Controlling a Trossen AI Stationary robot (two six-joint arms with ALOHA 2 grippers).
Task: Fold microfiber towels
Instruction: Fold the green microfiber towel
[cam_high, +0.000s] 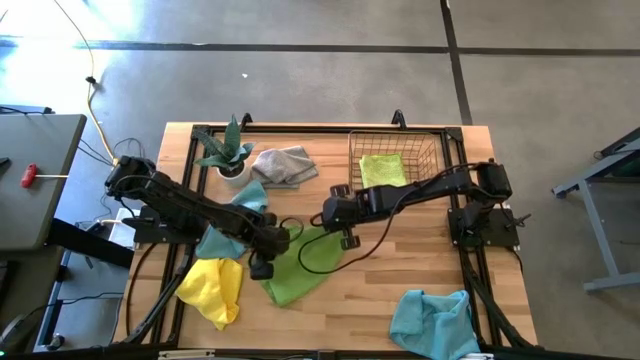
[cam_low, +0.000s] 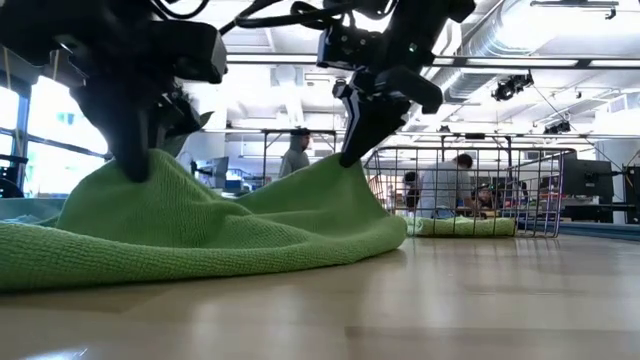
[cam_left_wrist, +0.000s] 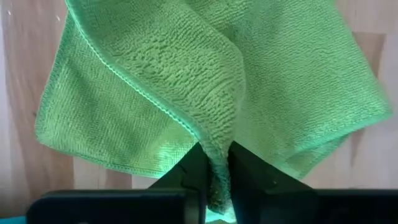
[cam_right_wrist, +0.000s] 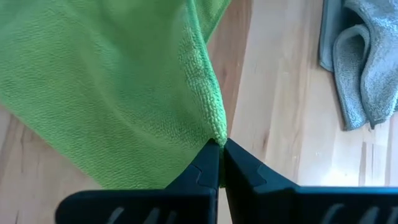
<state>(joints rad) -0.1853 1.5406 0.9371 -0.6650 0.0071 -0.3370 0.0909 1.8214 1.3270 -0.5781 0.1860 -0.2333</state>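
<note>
**Lime green towel pinched at two corners, mid-table; fold not yet made**

The lime green towel (cam_high: 295, 272) lies near the middle of the table (cam_high: 400, 270), lifted into two peaks. The left end effector (cam_high: 262, 262) is clenched on a gathered pleat of its cloth, seen pinched between the dark fingers (cam_left_wrist: 249, 174) in the left wrist view. The right end effector (cam_high: 345, 238) is closed on the tip of another corner; in the low view that corner rises to a point under it while the rest of the cloth sags onto the wood.

Progress, judged from the layout: early. No towel on the table shows a neat folded shape. A yellow towel (cam_high: 212, 290) lies crumpled at the near left, a light blue towel (cam_high: 432, 320) is bunched at the near right edge, and a second light blue towel (cam_high: 235, 225) sits partly under the left arm. A grey towel (cam_high: 283, 165) lies rumpled beside a potted plant (cam_high: 228, 152) at the far side. A second lime green towel (cam_high: 382, 168) rests flat in the wire basket (cam_high: 440, 150); whether it is folded cannot be told. The held towel still needs its corners carried over and laid down, and the four loose ones remain.
</note>
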